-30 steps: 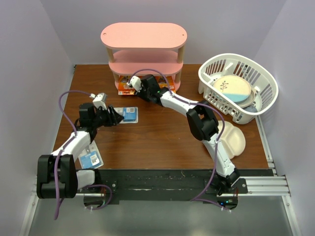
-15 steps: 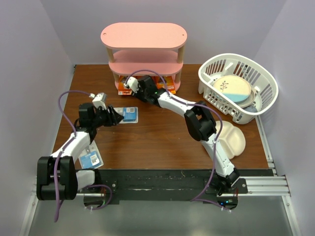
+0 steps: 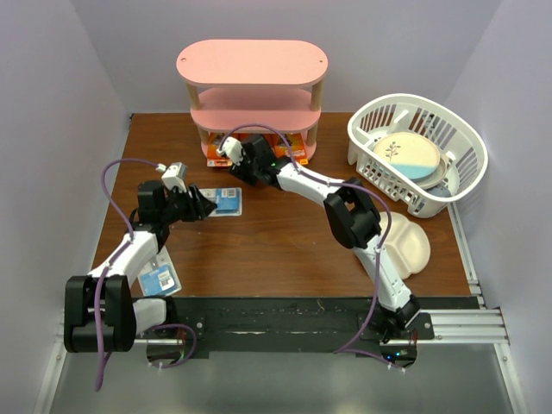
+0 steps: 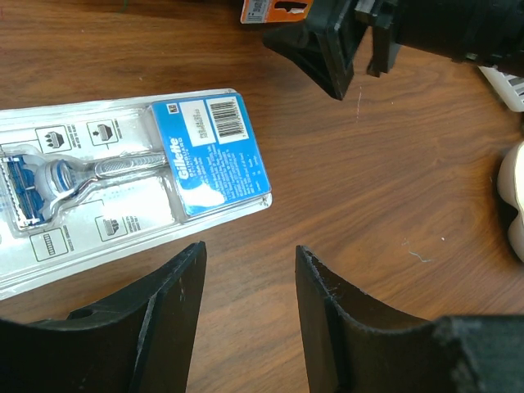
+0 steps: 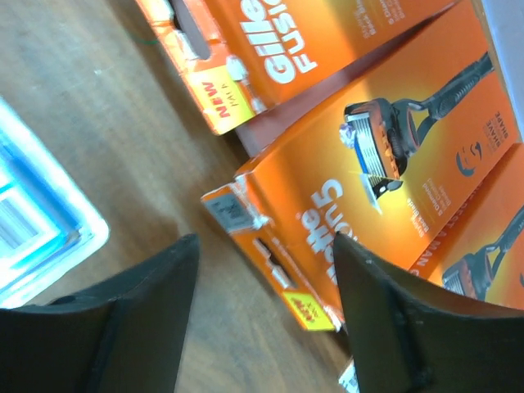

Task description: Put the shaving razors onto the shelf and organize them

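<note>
right gripper (image 5: 266, 246) apart | left gripper (image 4: 250, 250) apart | orange pack (image 5: 270, 41): "gille fusio" (cropped), probably gillette fusion | blister card (image 4: 123, 172): gillette

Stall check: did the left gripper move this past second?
No. The left gripper holds its spot relative to the pink three-tier shelf, beside the white-and-blue blister pack.

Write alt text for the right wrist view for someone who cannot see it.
Three orange razor packs lie close together on the bottom tier of a pink shelf. The right gripper hangs open in front of them, its two black fingers holding nothing. A white-and-blue razor card shows at the left edge.
</note>
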`<act>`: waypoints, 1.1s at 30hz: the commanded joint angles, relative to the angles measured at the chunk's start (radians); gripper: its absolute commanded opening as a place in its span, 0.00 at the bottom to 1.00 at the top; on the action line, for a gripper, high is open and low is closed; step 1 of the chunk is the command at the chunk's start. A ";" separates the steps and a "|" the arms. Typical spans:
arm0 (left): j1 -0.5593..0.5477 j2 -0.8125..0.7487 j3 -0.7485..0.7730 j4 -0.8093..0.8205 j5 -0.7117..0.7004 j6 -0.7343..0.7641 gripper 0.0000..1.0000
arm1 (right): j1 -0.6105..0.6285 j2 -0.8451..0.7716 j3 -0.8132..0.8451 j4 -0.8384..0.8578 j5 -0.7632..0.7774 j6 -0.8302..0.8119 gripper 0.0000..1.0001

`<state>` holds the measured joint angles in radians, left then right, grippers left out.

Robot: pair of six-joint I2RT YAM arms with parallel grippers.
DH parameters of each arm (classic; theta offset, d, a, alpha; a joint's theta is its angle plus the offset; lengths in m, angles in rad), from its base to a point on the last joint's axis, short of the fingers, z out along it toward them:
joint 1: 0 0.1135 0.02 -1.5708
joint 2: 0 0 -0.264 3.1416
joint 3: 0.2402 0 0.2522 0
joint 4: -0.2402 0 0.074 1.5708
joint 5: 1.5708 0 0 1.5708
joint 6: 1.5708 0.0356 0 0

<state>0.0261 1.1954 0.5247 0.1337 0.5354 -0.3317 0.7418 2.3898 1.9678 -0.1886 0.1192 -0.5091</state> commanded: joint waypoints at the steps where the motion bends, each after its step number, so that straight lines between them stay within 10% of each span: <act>1: 0.011 -0.020 0.005 0.026 0.000 -0.004 0.53 | 0.022 -0.187 -0.007 -0.004 -0.019 0.014 0.73; 14: 0.077 0.000 0.028 -0.080 -0.064 -0.170 0.58 | 0.030 -0.296 -0.182 -0.222 -0.587 0.063 0.99; 25: 0.147 -0.063 0.005 -0.195 -0.180 -0.213 0.63 | 0.050 -0.080 0.049 -0.224 -0.655 0.037 0.99; 33: 0.158 -0.017 0.155 -0.291 -0.105 0.028 0.64 | 0.071 0.043 0.121 -0.207 -0.639 0.017 0.99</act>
<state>0.1764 1.1557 0.5533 -0.1081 0.3840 -0.4644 0.7986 2.3951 2.0121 -0.4110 -0.4938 -0.4706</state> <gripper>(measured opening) 0.643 0.986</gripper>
